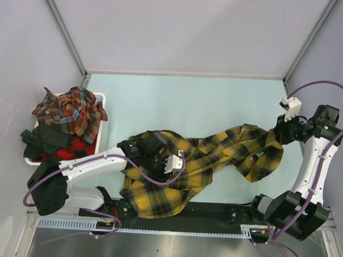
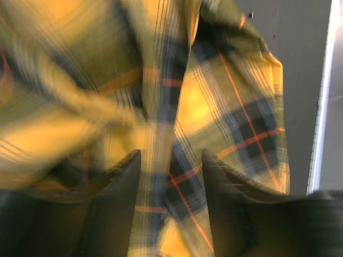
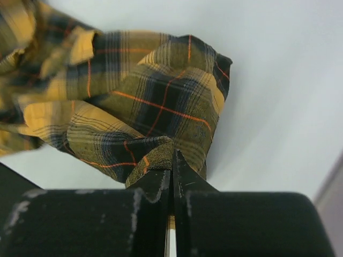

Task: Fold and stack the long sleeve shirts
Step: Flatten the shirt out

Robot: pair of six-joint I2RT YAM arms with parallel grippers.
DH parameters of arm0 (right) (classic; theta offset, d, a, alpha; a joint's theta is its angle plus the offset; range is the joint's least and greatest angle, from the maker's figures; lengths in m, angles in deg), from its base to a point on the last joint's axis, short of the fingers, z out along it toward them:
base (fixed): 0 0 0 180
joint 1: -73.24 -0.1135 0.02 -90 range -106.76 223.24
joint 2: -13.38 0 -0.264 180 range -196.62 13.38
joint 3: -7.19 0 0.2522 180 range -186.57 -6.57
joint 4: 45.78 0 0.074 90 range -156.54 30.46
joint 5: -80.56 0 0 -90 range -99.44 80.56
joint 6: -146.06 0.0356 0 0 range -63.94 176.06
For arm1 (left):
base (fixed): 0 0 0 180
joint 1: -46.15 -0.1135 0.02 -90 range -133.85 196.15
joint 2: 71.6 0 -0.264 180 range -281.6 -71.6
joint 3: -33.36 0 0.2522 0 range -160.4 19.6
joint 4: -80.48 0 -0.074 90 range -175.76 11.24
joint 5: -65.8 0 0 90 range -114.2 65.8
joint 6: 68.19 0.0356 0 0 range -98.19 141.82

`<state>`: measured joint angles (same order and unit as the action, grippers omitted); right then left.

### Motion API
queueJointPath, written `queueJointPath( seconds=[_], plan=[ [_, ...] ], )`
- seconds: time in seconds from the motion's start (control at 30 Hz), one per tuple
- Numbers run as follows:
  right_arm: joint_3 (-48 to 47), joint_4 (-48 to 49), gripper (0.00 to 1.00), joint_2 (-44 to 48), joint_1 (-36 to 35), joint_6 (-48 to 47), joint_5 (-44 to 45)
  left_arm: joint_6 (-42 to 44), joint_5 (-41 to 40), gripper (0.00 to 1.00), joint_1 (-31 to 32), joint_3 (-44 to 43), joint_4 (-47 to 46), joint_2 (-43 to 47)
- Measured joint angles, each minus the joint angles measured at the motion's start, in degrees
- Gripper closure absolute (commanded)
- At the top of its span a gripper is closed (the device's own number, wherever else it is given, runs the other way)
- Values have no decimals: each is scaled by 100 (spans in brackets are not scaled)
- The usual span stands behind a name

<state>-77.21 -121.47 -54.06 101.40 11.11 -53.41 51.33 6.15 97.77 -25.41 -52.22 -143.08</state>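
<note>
The mustard-yellow shirt (image 1: 216, 153) lies rumpled along the near edge of the table (image 1: 184, 100), reaching from its middle towards the right edge. The right gripper (image 3: 172, 158) is clamped tight on a fold at the shirt's right end. The left gripper (image 2: 171, 179) stands with jaws parted over the shirt's left part. Red-toned plaid shirts (image 1: 69, 112) fill a white bin (image 1: 102, 97) at the left edge.

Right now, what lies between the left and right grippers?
Top view: the mustard-yellow plaid shirt spans it, bunched, from left gripper to right gripper.
</note>
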Motion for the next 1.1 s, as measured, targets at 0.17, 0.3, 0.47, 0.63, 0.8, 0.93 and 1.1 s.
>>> queueJointPath(
  seconds=[0.17,0.3,0.47,0.63,0.8,0.93,1.1],
  plan=[
    [127,-308,100,350,61,-1082,326,223,372,21,-1145,-249,531,63],
    [481,-483,100,673,72,-1722,546,535,391,18,-2105,-1298,702,-258],
    [994,-605,100,942,72,-2103,772,887,334,14,-2223,-2651,691,-1268],
    [1047,-605,100,953,72,-2127,896,879,372,4,-1991,-3818,682,-2581],
    [1051,-608,100,953,72,-2107,927,358,225,7,-1191,-3449,428,-2739],
    [1097,-592,100,955,72,-2061,927,-260,-9,12,-463,-2992,177,-2739],
    [1102,-551,100,955,72,-1943,927,-866,-610,70,-87,-2651,-2,-2826]
  ],
)
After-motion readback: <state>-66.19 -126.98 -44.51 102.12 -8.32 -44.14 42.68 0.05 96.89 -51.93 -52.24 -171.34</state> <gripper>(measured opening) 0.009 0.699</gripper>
